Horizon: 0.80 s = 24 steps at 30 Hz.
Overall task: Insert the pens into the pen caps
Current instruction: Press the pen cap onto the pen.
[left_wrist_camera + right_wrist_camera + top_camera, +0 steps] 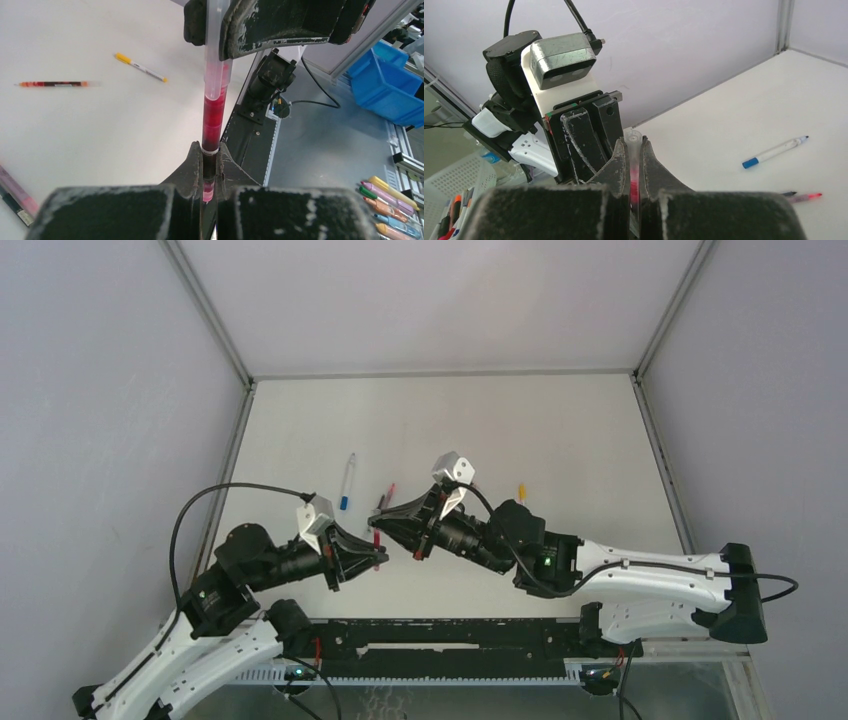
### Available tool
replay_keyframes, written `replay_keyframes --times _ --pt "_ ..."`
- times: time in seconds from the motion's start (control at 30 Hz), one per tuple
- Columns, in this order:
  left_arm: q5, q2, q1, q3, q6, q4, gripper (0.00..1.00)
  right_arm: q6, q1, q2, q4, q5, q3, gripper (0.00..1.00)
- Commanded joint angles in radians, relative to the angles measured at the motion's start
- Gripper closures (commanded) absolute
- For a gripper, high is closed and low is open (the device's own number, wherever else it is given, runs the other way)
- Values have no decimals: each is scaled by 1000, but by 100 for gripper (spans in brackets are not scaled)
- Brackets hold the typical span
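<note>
**Two robot arms meet over the near part of a white counter (560, 420), holding a single red pen (212, 117) between them.** The left claw (210, 167) is clamped tight on the pen's dark red lower end. Its two black fingers press against the barrel, and a pink tip shows just below the grip. The right claw (634, 172) faces it from the other side and is closed on the clear, whitish length of the same pen. The pen runs in a straight line from one claw to the other, lifted off the counter. A translucent red section fills the gap between the two grips. Whether that section is a cap fully seated on the barrel cannot be told.

Other pens lie loose on the counter beyond the arms. A blue pen (346, 482) rests just past the claws and a little to their left. A pink pen (17, 190) and a black pen (12, 207) lie side by side close to the claws. A yellow pen (521, 490) sits well apart to the right, beyond the right arm's wrist. A red-orange pen (52, 84), blurred in the left wrist view, lies near the yellow one but not touching it.

Off the counter's right edge, the left wrist view shows a blue bin (385, 75) and a row of coloured markers (390, 205).
</note>
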Motion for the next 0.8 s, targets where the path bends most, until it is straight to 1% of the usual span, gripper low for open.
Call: replay_keyframes --times 0.0,0.1,0.27,0.4,0.5,0.6,0.67,0.77 --pt "-179 -14 24 88 -15 376 100 113 106 50 -317 -220 -103 100" --pt "-169 -21 24 79 -17 373 100 98 70 -16 -324 -215 -100 100" --pt "-134 -27 23 37 -35 380 100 96 -43 -127 -321 -230 -65 100" --pt "-84 2 24 5 -64 400 100 87 -112 -150 -300 -253 1 100" --pt "-60 24 22 -9 -79 441 100 82 -128 -138 -271 -260 36 92" --pt "-40 45 20 -2 -79 443 100 80 -130 -121 -263 -255 61 87" --pt "-35 52 21 -3 -80 447 100 80 -133 -113 -224 -258 64 83" --pt "-33 53 19 -8 -84 453 100 73 -136 -109 -205 -260 64 74"
